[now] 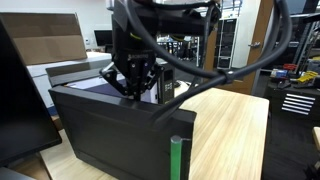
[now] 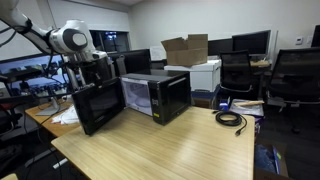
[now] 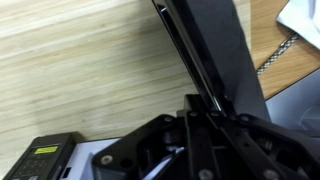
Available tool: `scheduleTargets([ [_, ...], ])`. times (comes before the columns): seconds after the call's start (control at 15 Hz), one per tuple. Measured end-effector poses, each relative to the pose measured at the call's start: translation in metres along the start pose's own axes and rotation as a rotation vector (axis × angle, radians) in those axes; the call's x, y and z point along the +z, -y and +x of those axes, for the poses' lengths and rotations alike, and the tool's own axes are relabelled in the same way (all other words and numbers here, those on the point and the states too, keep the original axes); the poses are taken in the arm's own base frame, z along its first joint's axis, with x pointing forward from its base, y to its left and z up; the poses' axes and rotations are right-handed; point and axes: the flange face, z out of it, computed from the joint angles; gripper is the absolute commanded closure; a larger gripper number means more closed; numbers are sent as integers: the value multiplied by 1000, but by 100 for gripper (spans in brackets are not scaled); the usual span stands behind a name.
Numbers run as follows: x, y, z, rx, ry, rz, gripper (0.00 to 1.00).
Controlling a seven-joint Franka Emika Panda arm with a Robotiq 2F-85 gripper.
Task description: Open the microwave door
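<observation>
The microwave door (image 1: 115,135) stands directly beneath the gripper (image 1: 130,90), with its top edge running lengthwise away from the tool. You cannot tell whether the jaws are spread or pinching it.

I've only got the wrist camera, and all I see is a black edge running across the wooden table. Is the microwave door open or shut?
Observer: Open. In an exterior view the microwave door stands angled out from the microwave, and the pale interior shows between them.
Operator: Where is the gripper relative to it?
Observer: In an exterior view the gripper is at the door's top edge, on the interior side. I cannot tell whether it is gripping.
Operator: Can you see the green strip?
Observer: Yes. In an exterior view the green strip stands upright at the door end nearest that camera, beside the table.
</observation>
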Motion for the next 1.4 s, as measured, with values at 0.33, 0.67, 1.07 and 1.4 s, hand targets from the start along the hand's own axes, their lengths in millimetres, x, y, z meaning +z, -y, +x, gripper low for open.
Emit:
scheduleTargets([
  [0.33, -6, 34, -9, -180, 55, 159, 100],
  [0.67, 5, 22, -4, -211, 96, 130, 99],
  [1.07, 8, -52, 31, -198, 85, -49, 48],
  [1.4, 15, -69, 31, -255, 95, -152, 6],
])
